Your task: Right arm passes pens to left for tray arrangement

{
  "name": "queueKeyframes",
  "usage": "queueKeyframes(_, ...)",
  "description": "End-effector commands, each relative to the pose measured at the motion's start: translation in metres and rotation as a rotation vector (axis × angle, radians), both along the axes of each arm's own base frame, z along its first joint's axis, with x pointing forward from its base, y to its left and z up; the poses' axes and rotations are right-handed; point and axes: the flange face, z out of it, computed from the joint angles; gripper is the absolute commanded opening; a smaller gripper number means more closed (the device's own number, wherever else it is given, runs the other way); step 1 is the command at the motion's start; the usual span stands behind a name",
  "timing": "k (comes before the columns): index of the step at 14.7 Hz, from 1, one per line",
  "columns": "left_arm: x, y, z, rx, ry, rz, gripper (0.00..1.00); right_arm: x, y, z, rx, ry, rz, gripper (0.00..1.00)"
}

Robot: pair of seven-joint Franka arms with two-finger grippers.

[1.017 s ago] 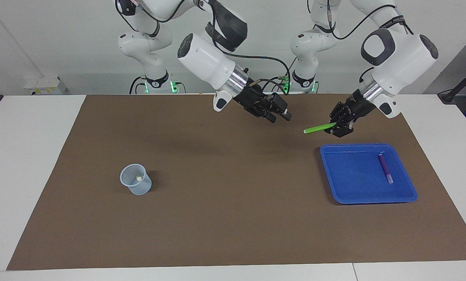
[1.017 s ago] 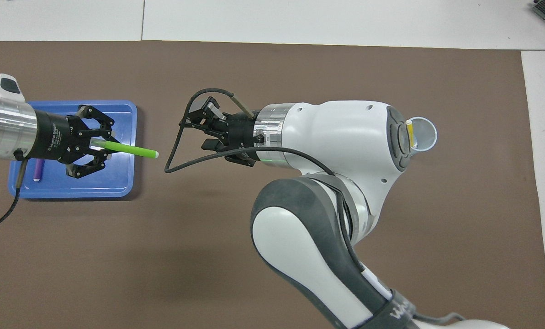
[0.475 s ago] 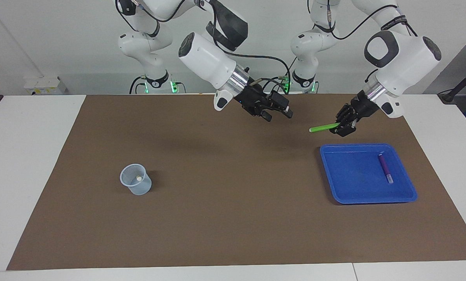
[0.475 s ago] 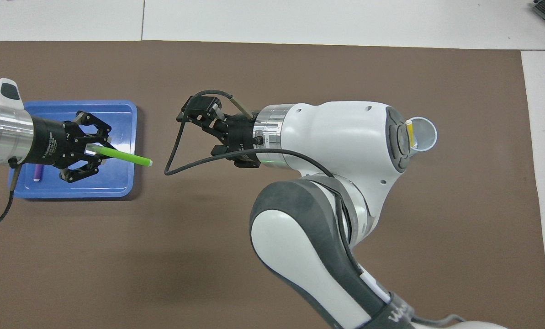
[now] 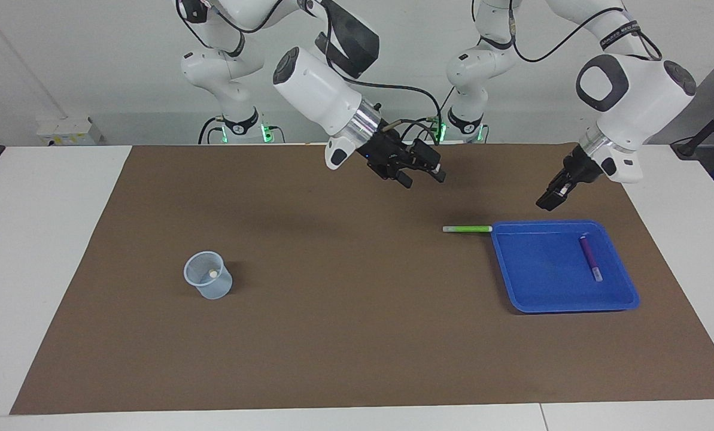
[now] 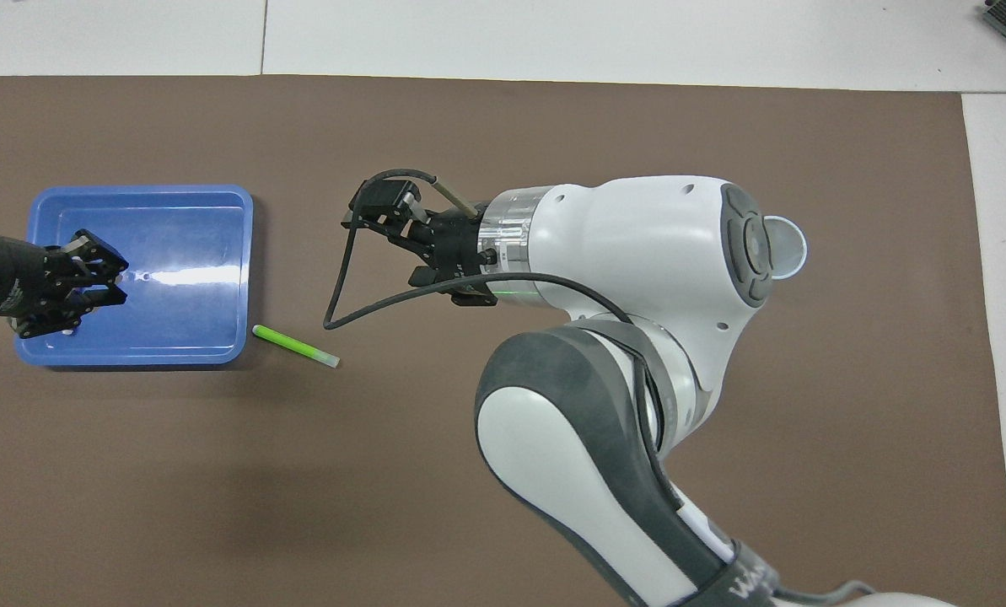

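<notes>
Left gripper (image 5: 550, 202) was pinched shut on nothing. It hung over the inside of the tray (image 5: 542, 269), at the left arm's end of the table. Right gripper (image 5: 421, 174) stood wide and empty over the middle of the brown mat (image 5: 357, 335). I judged this arm to be waiting.

Layout, big to small:
- The mat covered most of the table. All the items sat on it.
- The blue tray lay flat at the left arm's end, within easy reach of the left arm, which suits its placing role.
- The pale cup (image 5: 208, 274) stood upright, well apart from the tray, toward the right arm's end. That makes it the right arm's pickup point.
- The purple pen (image 5: 590, 257) lay flat in the tray, toward the edge at the left arm's end.
- The green pen (image 5: 467, 228) lay on the mat outside the tray. One end was at the tray corner nearer to the robots, pointing toward the right arm's end. I could not tell whether it touched the rim.
- A whitish end (image 5: 213, 273) showed inside the cup, likely the last pen.

Judgement: you have one of three pens arranged. Have the green pen picked up again before you fetch from the cup. It lies low against the rim, so a finger may nudge the tray.
</notes>
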Motion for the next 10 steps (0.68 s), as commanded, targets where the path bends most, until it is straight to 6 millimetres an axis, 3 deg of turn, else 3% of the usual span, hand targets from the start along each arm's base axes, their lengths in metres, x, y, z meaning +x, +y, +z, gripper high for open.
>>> queueKeyframes(1,0.004,-0.001,-0.014,0.034,-0.025,-0.039,0.00,-0.003,-0.012,0.006,-0.019,-0.011,0.013,1.00)
queueKeyframes(4,0.002,-0.036,-0.024,0.037,-0.033,-0.064,0.00,0.000,-0.021,0.009,-0.021,-0.017,0.000,1.00)
queueKeyframes(5,0.003,-0.042,-0.025,0.034,-0.025,-0.024,0.23,0.000,-0.022,0.010,-0.024,-0.019,-0.001,1.00)
queueKeyframes(7,0.002,-0.082,-0.024,0.029,-0.018,0.015,0.41,0.001,-0.031,0.011,-0.052,-0.025,0.004,1.00)
queueKeyframes(8,0.000,-0.099,-0.026,0.027,-0.021,0.027,0.57,0.002,-0.039,0.011,-0.070,-0.024,0.004,1.00)
queueKeyframes(9,-0.002,-0.116,-0.030,0.026,-0.038,0.043,0.80,0.000,-0.045,0.011,-0.090,-0.023,0.009,1.00)
queueKeyframes(10,-0.006,-0.129,-0.036,0.025,-0.051,0.052,0.86,0.000,-0.056,0.009,-0.111,-0.016,0.008,1.00)
